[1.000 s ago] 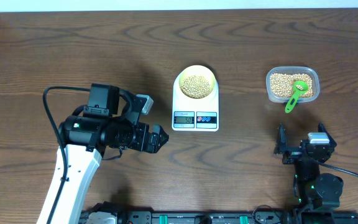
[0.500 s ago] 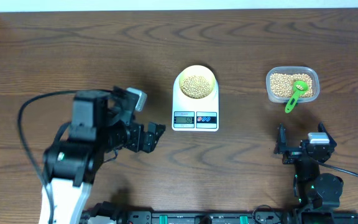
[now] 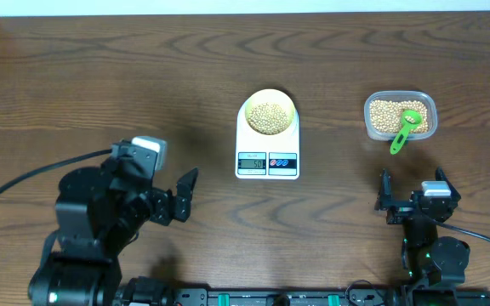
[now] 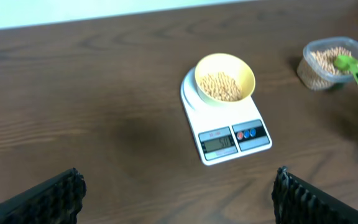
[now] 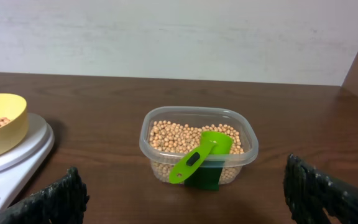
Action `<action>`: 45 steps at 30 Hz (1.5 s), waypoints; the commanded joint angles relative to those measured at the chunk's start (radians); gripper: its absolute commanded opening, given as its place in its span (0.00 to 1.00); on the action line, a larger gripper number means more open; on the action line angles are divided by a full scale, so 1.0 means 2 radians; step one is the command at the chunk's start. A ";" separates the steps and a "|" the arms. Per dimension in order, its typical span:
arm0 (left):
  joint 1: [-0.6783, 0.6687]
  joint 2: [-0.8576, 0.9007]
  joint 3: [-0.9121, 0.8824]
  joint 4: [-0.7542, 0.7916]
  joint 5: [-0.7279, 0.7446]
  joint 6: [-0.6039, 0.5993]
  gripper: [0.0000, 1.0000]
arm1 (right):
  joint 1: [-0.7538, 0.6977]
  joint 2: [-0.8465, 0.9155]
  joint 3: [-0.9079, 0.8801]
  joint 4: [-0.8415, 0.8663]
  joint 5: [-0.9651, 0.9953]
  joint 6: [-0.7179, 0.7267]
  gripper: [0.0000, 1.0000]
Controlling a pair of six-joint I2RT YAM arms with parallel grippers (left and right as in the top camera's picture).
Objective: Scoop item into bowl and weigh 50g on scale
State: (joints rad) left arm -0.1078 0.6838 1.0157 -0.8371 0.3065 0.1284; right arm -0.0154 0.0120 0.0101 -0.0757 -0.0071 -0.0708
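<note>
Bowl (image 3: 270,116) on scale (image 3: 267,151), well apart from left end effector (image 3: 179,196)

A green scoop (image 5: 201,155) leans in a clear tub (image 5: 244,163) on the dark wooden table (image 5: 92,99).

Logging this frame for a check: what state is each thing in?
bowl, on the scale, holding beans.
scale, switched on, digits showing.
tub, lidless, holding beans and scoop.
scoop, resting in the tub.
left fingers, open, empty.
right fingers, open, empty.
</note>
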 commanded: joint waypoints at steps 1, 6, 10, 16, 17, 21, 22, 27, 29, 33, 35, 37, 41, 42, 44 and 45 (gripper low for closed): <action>0.007 -0.023 0.001 0.001 -0.010 0.001 0.98 | 0.003 -0.003 -0.002 0.000 0.001 -0.006 0.99; 0.007 -0.051 0.000 0.004 -0.017 0.001 0.98 | 0.003 -0.003 -0.002 0.000 0.001 -0.006 0.99; 0.007 -0.067 -0.015 0.021 -0.036 0.001 0.98 | 0.003 -0.003 -0.002 0.000 0.001 -0.006 0.99; 0.007 -0.102 -0.046 0.057 -0.046 0.001 0.98 | 0.003 -0.003 -0.002 0.000 0.001 -0.006 0.99; 0.009 -0.109 -0.052 0.063 -0.045 0.001 0.98 | 0.003 -0.003 -0.002 0.000 0.001 -0.006 0.99; 0.021 -0.138 -0.079 0.084 -0.044 0.001 0.98 | 0.003 -0.003 -0.002 0.000 0.001 -0.006 0.99; 0.024 -0.146 -0.086 0.091 -0.043 0.001 0.98 | 0.003 -0.003 -0.002 0.000 0.001 -0.006 0.99; 0.032 -0.181 -0.131 0.144 -0.042 0.001 0.98 | 0.003 -0.003 -0.002 0.000 0.001 -0.006 0.99; 0.032 -0.192 -0.149 0.163 -0.042 0.001 0.98 | 0.003 -0.003 -0.002 0.000 0.001 -0.006 0.99; 0.032 -0.208 -0.182 0.200 -0.044 0.001 0.98 | 0.003 -0.003 -0.002 0.000 0.001 -0.006 0.99; 0.032 -0.217 -0.200 0.223 -0.046 0.001 0.98 | 0.003 -0.003 -0.002 0.000 0.001 -0.006 0.99; 0.035 -0.225 -0.218 0.247 -0.046 0.001 0.98 | 0.003 -0.003 -0.002 0.000 0.001 -0.006 0.99; 0.042 -0.244 -0.253 0.293 -0.046 0.001 0.98 | 0.003 -0.003 -0.002 0.000 0.001 -0.006 0.99; 0.043 -0.248 -0.260 0.301 -0.045 0.000 0.98 | 0.003 -0.003 -0.002 0.000 0.001 -0.006 0.99; 0.047 -0.256 -0.274 0.315 -0.046 -0.007 0.98 | 0.003 -0.003 -0.002 0.000 0.001 -0.006 0.99; 0.050 -0.261 -0.283 0.324 -0.046 -0.012 0.98 | 0.003 -0.003 -0.002 0.000 0.001 -0.006 0.99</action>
State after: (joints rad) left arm -0.0223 0.1894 0.4828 -0.2173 0.2291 0.1268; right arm -0.0154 0.0120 0.0101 -0.0757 -0.0067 -0.0708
